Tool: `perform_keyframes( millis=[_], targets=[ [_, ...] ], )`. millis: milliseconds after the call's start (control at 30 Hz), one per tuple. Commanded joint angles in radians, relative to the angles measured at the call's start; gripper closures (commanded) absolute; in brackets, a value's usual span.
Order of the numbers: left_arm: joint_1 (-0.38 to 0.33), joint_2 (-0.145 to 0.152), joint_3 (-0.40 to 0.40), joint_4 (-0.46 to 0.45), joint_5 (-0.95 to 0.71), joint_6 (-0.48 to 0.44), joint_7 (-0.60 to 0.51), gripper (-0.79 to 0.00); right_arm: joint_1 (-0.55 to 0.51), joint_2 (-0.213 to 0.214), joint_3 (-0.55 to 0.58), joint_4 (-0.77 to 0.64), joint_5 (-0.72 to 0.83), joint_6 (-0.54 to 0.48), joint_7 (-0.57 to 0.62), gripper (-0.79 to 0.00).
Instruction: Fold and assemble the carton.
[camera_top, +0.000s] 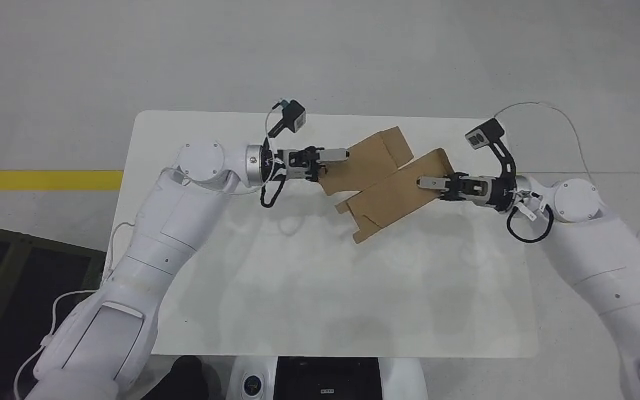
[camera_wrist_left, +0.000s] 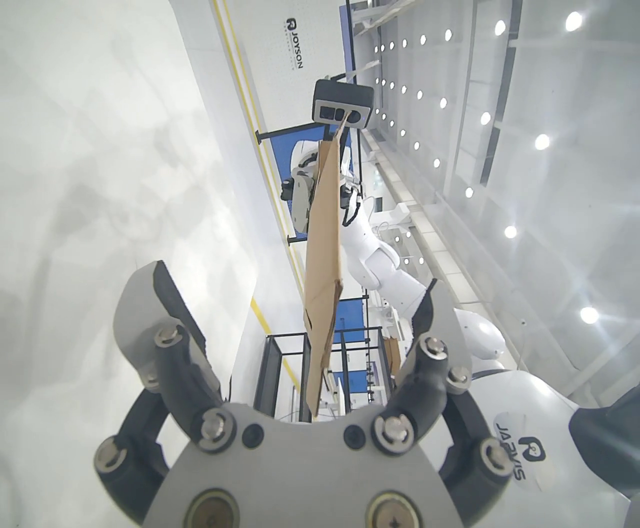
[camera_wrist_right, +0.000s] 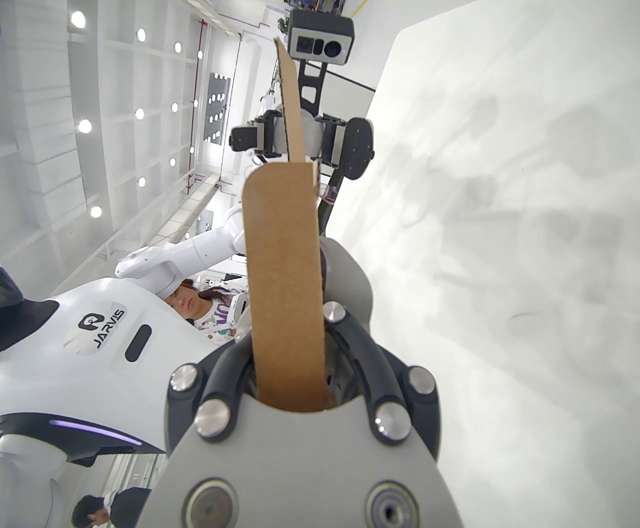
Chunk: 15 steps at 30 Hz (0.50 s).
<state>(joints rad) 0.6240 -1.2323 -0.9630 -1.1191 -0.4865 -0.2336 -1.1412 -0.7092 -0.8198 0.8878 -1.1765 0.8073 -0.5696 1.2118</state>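
— What is the left arm doing?
— It is reaching sideways over the table. The left gripper is gaping wide around the carton edge.
— And the right arm?
— It is reaching inward. The right gripper is pinching the carton's other end.

1. The carton hangs over the far middle of the table, clear of its surface.
2. The left gripper sits at the carton's left end, one finger on either side of the board, apart from it.
3. The right gripper sits at the carton's right end, clamped on a flap.
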Motion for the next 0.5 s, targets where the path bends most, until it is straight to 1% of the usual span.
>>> perform_keyframes(
  millis=[0, 233, 467],
  targets=[
    [0.005, -0.003, -0.004, 0.004, -0.029, 0.002, 0.011, -0.785, -0.006, -0.001, 0.005, -0.009, -0.018, 0.023, -0.029, 0.0],
    [0.0, -0.016, 0.011, 0.022, -0.069, 0.012, 0.019, -0.785, -0.042, -0.006, 0.026, -0.038, -0.076, 0.086, -0.144, 0.0],
    [-0.018, -0.026, 0.015, 0.055, -0.087, 0.012, 0.017, -0.785, -0.072, -0.007, 0.055, -0.051, -0.121, 0.116, -0.187, 0.0]
  ],
)
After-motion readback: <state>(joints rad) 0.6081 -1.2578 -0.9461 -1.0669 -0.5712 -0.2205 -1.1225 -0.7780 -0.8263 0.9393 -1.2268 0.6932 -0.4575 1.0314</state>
